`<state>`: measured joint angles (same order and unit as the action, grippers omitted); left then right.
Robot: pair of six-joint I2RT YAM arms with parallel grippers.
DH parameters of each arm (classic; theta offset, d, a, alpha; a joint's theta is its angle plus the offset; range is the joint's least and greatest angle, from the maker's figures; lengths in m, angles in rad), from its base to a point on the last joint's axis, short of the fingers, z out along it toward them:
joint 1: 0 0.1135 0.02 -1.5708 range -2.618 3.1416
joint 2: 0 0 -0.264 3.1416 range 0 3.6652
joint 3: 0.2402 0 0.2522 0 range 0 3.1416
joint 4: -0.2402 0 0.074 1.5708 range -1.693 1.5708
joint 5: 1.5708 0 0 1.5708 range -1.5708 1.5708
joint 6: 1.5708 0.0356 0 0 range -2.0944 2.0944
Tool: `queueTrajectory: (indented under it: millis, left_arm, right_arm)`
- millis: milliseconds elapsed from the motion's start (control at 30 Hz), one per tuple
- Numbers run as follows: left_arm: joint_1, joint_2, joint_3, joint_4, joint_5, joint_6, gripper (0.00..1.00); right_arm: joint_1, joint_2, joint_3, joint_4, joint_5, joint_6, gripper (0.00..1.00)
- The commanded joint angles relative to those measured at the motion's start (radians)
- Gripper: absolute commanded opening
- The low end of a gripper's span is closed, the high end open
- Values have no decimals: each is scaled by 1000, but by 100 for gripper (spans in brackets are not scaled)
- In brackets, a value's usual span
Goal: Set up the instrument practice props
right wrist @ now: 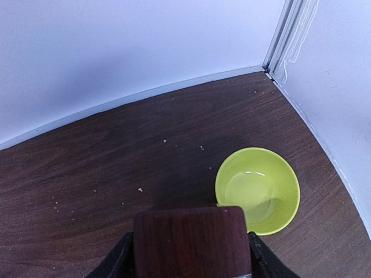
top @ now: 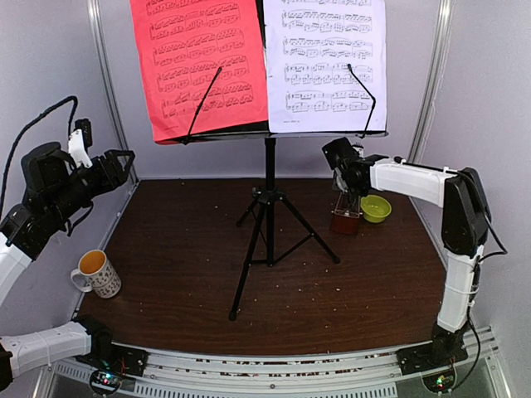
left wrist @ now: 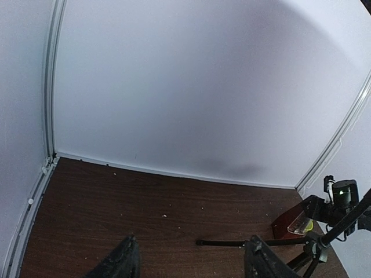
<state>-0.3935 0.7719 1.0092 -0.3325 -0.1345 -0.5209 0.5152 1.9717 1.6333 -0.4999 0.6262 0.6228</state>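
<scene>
The black music stand (top: 268,207) stands on tripod legs mid-table. A red sheet (top: 199,62) and a white sheet (top: 325,62) of printed music rest on its shelf, side by side. My right gripper (top: 347,199) is shut on the small brown metronome (top: 346,217), which sits at or just above the table right of the stand. In the right wrist view the metronome (right wrist: 191,240) fills the space between the fingers. My left gripper (top: 124,166) is open and empty, raised at the far left; its fingertips (left wrist: 124,258) show over bare table.
A yellow-green bowl (top: 376,207) sits just right of the metronome, also in the right wrist view (right wrist: 258,189). A patterned white mug (top: 98,273) stands at the near left. White walls close in the back and sides. A tripod leg (left wrist: 232,242) lies ahead of my left gripper.
</scene>
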Motion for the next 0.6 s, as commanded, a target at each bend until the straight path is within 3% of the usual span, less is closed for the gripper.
queueTrajectory:
  millis: [0,267,567]
  left_arm:
    - [7,17,28,62,66,27,63]
    - [6,28,-27,112,137,63,62]
    - [-7,0,-104,127,190,134,59]
  right_arm:
    - [5,-170,-49,73,64,-68,25]
    - [5,-357,-166,121,5,-110,22]
    - [11,-593,-343,147,-185,-157,17]
